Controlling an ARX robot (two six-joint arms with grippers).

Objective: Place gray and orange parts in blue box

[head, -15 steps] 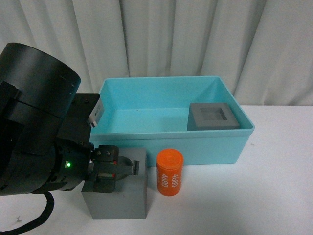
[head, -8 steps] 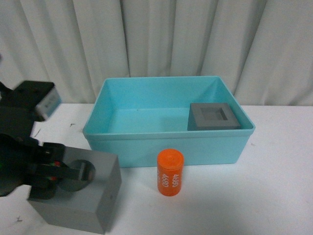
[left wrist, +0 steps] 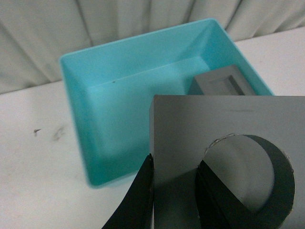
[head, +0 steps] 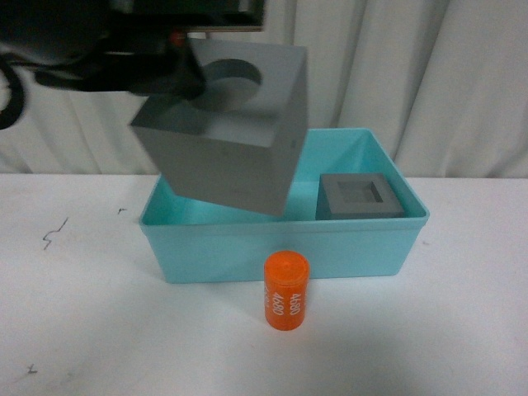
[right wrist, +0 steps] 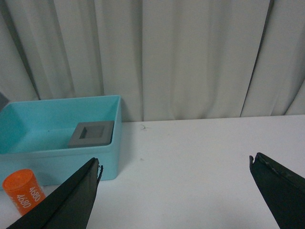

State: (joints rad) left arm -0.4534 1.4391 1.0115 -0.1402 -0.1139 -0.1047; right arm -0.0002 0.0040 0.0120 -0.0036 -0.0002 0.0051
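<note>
**Table** (head: 429,330) – white, flat, carrying everything below.

**Blue box** (head: 280,247) – a turquoise bin, open side up, long axis running left to right across the table, curtain behind it.

**Gray cube, round recess** (head: 239,157) – held aloft, clear of the table; in the front view it hangs before the box's left half. It is tilted, one lower corner dipping towards the box, with the recessed face turned upward.

**Gray cube, square recess** (head: 360,198) – sits flat on the box floor at the right-hand wall, recess upward.

**Orange cylinder** (head: 286,291) – stands upright on the table just before the box's front wall, long axis vertical, white digits running up its side.

**Left gripper** (left wrist: 175,191) – reaches in from the upper left, dark and blurred in the front view. One finger lies outside the cube and one inside the round recess, pinching the wall between them.

**Right gripper** (right wrist: 174,162) – high over bare table well right of the box, level, its fingers spread wide on nothing.
</note>
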